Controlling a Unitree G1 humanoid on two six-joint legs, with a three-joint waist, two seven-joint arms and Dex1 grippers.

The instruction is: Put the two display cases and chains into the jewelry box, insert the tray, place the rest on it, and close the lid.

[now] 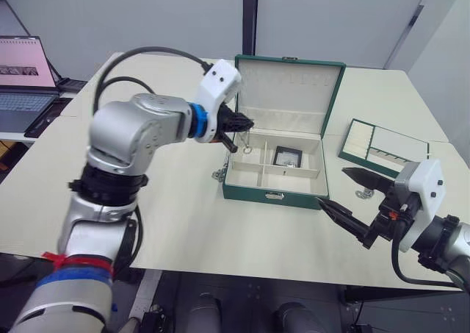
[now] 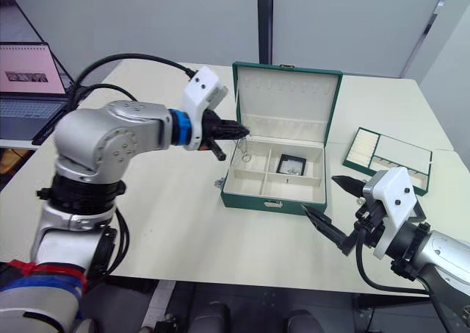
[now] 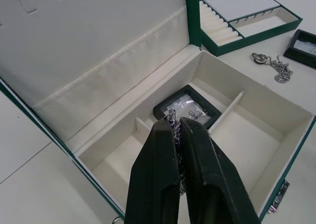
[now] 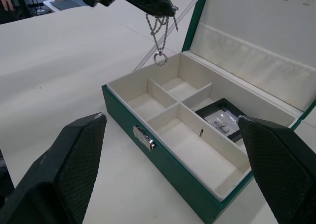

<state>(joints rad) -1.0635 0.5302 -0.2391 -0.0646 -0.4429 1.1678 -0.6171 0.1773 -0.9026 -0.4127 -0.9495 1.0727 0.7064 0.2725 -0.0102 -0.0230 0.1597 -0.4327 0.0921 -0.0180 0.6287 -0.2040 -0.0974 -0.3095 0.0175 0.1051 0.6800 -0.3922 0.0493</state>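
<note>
Left gripper (image 1: 241, 125) pinched shut on a chain (image 4: 159, 31), held above the left rear corner of the open jewelry box (image 1: 273, 188), ring end dangling free just over a compartment. Right gripper (image 1: 346, 190) spread wide, empty, hovering off the table (image 1: 183, 230) just right of the box's front corner. One display case (image 1: 287, 156) already lying flat in a rear compartment; a second display case (image 3: 306, 47) on the table beside another chain (image 3: 276, 69), near the tray (image 1: 382, 148) to the right of the box. A further chain (image 1: 219, 173) on the table against the box's left wall. Lid (image 1: 288, 90) propped upright. Chain likely very light, limp and slippery: apt to swing, bunch or snag on a divider, so best lowered straight down before release; loose ones probably best pinched at the densest clump rather than a single link. Case likely stiff and light, with a window perhaps prone to scratching, so best taken by opposite frame edges.
</note>
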